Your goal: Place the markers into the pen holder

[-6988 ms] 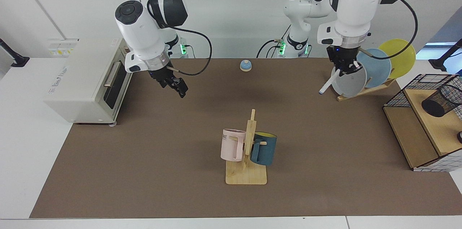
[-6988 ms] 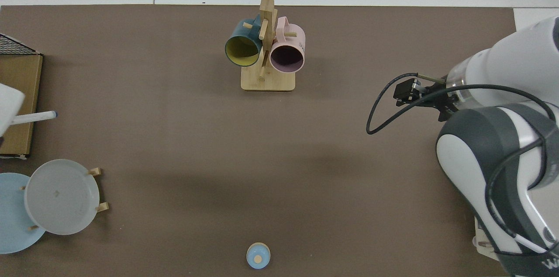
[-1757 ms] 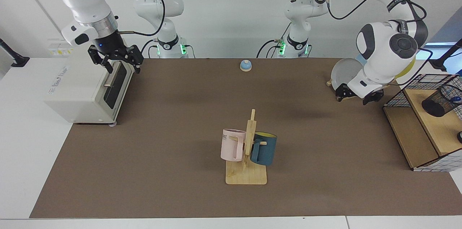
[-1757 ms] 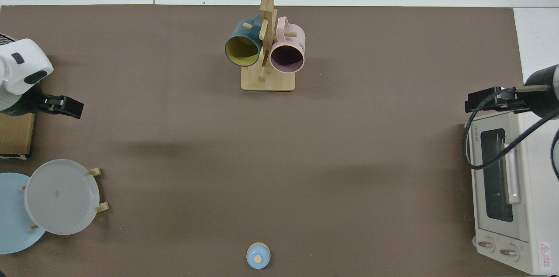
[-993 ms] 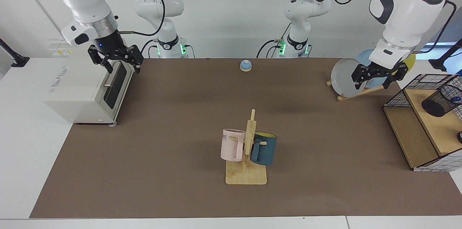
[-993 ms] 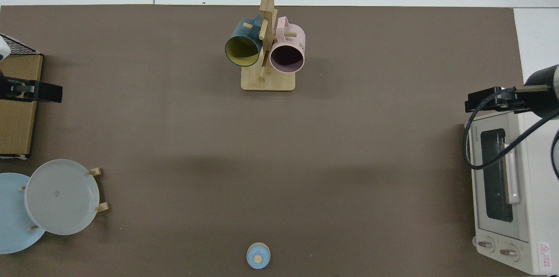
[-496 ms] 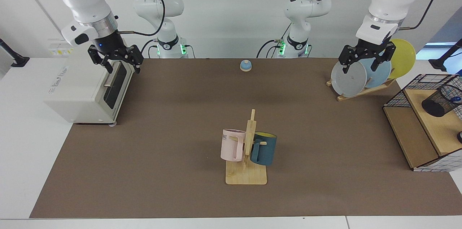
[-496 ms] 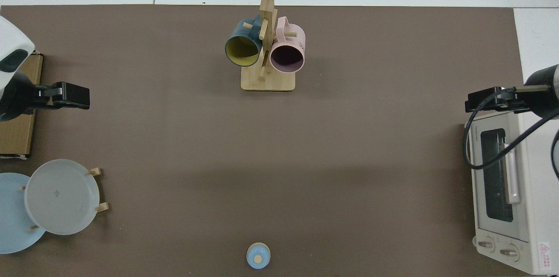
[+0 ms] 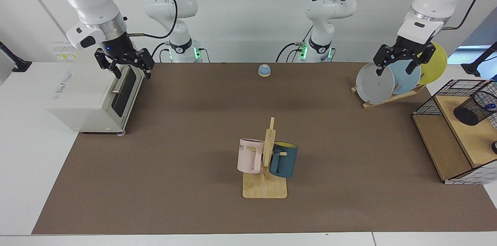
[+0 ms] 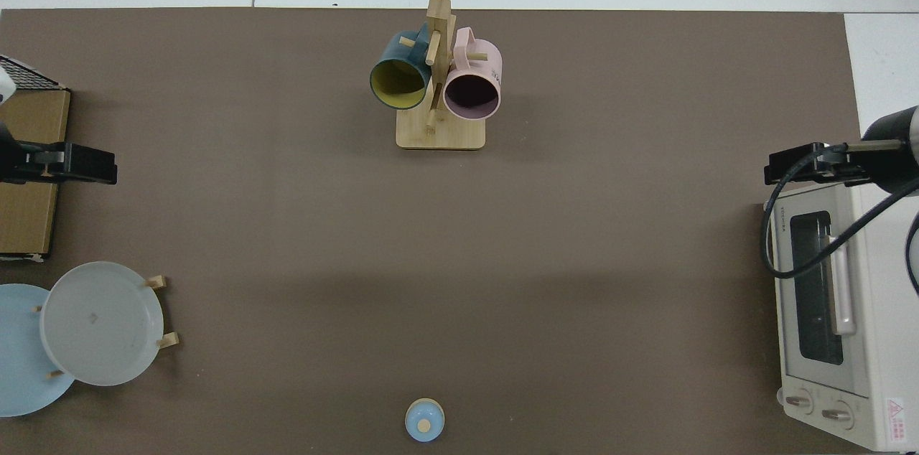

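The pen holder point(image 9: 474, 109), a small black mesh cup, leans tilted on the wooden shelf at the far right of the facing view. The blue end of the marker point(image 9: 491, 105) shows inside its mouth. My left gripper point(image 9: 394, 70) hangs open and empty in front of the plates, well away from the holder. In the top view the left gripper point(image 10: 72, 162) sits at the left edge; the holder is out of that view. My right gripper point(image 9: 132, 74) waits open and empty over the toaster oven, and the right gripper point(image 10: 804, 163) shows at the right edge from above.
A black wire basket frame point(image 9: 431, 100) surrounds the wooden shelf point(image 9: 442, 145). A rack with grey, blue and yellow plates point(image 9: 374, 83) stands beside it. The mug tree point(image 9: 266, 164) with pink and teal mugs is mid-table, a small blue bell point(image 9: 264, 70) at the back, the toaster oven point(image 9: 93, 90) on the other side.
My left gripper, which held the marker seven seconds ago, is now empty and has risen slightly, staying by the plates. The marker sits in the holder. The right arm has risen and moved over the toaster oven.
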You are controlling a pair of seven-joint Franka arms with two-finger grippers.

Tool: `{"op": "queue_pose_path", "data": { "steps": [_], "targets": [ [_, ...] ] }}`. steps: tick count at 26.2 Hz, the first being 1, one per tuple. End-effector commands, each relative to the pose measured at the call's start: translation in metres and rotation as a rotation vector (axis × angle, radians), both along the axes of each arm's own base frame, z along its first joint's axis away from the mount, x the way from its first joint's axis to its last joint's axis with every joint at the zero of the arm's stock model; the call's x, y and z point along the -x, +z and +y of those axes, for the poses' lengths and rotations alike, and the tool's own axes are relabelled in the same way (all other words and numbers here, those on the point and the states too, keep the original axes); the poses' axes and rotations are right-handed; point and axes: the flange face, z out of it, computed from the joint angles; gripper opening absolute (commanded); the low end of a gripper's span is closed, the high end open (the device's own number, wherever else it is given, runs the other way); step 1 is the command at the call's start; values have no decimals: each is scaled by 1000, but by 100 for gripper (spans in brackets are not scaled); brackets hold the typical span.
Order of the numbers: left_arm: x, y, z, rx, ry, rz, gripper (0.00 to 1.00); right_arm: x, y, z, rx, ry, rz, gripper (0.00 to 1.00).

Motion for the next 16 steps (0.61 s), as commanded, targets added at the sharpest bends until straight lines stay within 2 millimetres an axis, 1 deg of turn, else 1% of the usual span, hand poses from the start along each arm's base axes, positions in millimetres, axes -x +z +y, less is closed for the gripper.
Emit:
{"op": "queue_pose_path", "data": {
  "steps": [1, 8, 10, 12, 16],
  "targets": [
    [1, -5, -5, 10, -37, -4, 100, 6, 1, -1, -15, -21, 2, 100],
    [1, -5, -6, 10, -43, -4, 100, 6, 1, -1, -15, -21, 2, 100],
    [1, -5, -14, 9, -62, -4, 100, 6, 0, -1, -15, -21, 3, 100],
    [0, -6, -6, 12, -45, -2, 100, 6, 0, -1, -15, -21, 3, 100],
    [1, -6, -10, 48, -28, 3, 100, 6, 1, -1, -15, -21, 2, 100]
  ]
}}
